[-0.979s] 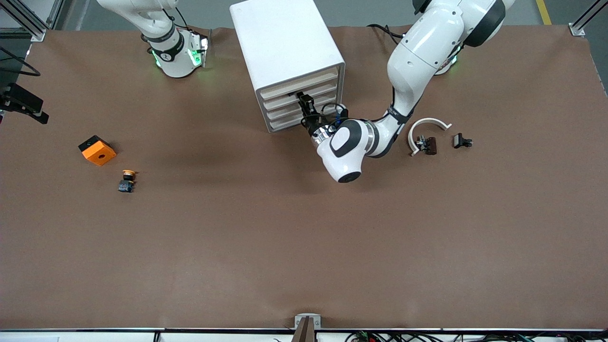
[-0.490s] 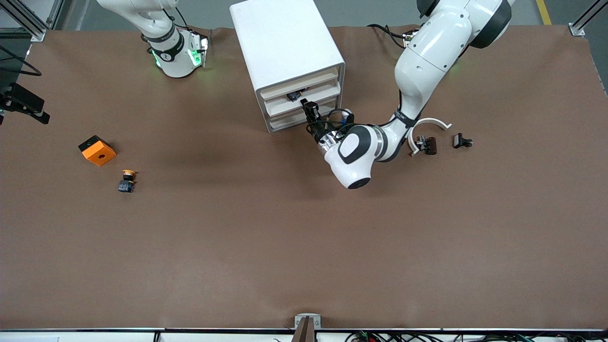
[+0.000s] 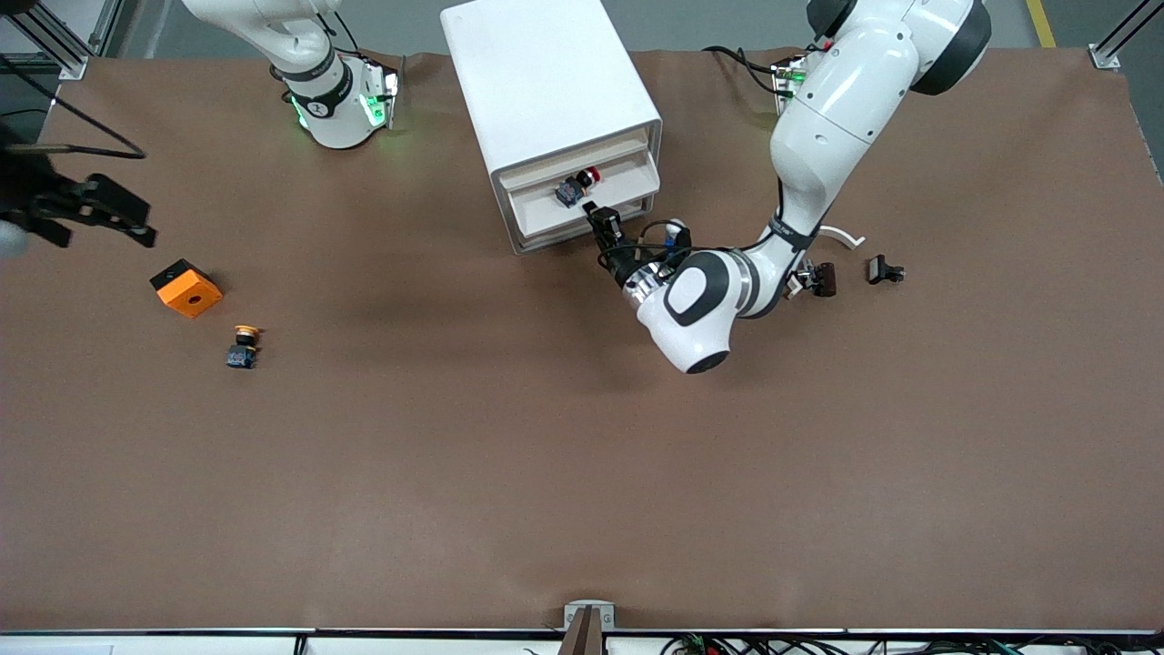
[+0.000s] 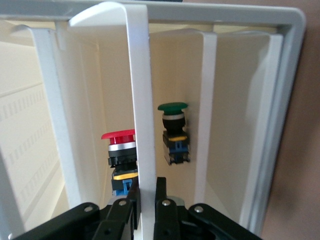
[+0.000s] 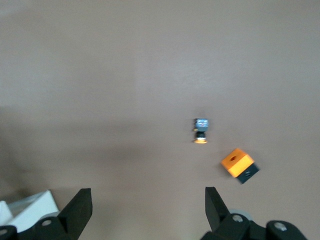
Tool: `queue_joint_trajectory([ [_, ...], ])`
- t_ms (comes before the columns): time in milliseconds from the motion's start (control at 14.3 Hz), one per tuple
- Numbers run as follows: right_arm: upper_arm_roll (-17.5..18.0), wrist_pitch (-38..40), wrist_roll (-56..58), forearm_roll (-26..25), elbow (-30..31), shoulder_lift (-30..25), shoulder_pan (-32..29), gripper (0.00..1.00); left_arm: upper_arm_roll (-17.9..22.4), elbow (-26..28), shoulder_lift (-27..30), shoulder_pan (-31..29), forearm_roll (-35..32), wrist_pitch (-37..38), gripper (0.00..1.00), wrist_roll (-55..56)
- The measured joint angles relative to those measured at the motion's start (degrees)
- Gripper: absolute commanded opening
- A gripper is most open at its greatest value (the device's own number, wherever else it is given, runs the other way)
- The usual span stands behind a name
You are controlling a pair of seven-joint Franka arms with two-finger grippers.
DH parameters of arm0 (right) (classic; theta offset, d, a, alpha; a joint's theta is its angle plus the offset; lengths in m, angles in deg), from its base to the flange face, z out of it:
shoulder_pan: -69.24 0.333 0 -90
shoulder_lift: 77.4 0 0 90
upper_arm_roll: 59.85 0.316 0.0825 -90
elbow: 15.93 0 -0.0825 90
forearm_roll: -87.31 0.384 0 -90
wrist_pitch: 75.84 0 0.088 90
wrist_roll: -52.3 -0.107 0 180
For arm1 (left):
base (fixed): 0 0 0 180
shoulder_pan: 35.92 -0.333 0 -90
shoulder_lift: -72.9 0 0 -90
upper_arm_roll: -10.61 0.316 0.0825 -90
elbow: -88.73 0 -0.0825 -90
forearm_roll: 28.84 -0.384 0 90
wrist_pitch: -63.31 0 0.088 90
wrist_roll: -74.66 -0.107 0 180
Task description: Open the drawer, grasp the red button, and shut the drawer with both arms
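Note:
The white cabinet (image 3: 546, 73) stands at the middle of the table's edge by the robots' bases. One upper drawer (image 3: 536, 207) is pulled part way out. My left gripper (image 3: 605, 221) is shut on its cream front strip (image 4: 142, 125), one finger on each side. The button (image 3: 582, 182) with the red cap lies in the open drawer; in the left wrist view (image 4: 120, 155) it sits just past the strip. My right gripper (image 3: 136, 227) is open and empty, over the table at the right arm's end, above the orange cube; the right wrist view shows it (image 5: 147, 200) spread wide.
A green-capped button (image 4: 174, 132) lies in the drawer below. An orange cube (image 3: 186, 288) and a yellow-orange capped button (image 3: 244, 346) lie toward the right arm's end. A white curved piece (image 3: 841, 236), a brown part (image 3: 823, 277) and a black clip (image 3: 884, 270) lie toward the left arm's end.
My left gripper has drawn the drawer out toward the front camera, and the red-capped button has come into sight. My right gripper has moved further in over the table's end.

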Motion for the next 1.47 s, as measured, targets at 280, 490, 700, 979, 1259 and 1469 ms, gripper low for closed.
queue_joint_trajectory([
  [280, 0.38, 0.11, -19.87, 0.13, 0.09, 0.37, 10.53, 1.00, 0.07, -1.35, -0.06, -3.77, 0.01, -0.57, 0.00, 0.21],
  [490, 0.51, -0.03, -33.42, 0.15, 0.23, 2.55, 18.90, 1.00, 0.18, -2.20, -0.11, -5.33, 0.01, -0.92, 0.00, 0.36],
  [700, 0.54, -2.75, -46.00, 0.15, 0.34, 5.49, 25.92, 1.00, 1.01, -3.35, -0.12, -6.14, 0.01, -0.98, 0.00, 0.41],
  [979, 0.55, -7.17, -57.30, 0.76, 0.54, 9.23, 32.94, 1.00, 2.21, -4.32, -0.15, -6.83, 0.01, -1.04, 0.14, 0.41],
  [1259, 0.50, -13.67, -60.20, 8.52, 0.96, 13.92, 36.16, 1.00, 4.16, -6.54, -0.14, -8.27, 0.00, -0.80, 1.00, 0.40],
  [1469, 0.49, -19.29, -62.66, 9.59, 0.97, 17.70, 37.91, 1.00, 4.32, -8.44, -0.13, -10.45, 0.00, 1.61, 1.00, 0.40],
])
